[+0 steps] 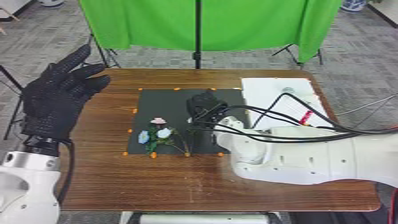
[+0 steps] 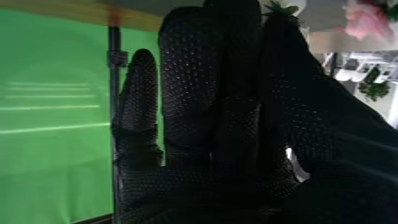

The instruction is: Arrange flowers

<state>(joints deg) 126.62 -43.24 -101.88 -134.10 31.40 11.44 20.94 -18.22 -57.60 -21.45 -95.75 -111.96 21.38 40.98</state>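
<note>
No text, label, brand, number or sign can be read in the head view; none can be read in the right wrist view either.
</note>
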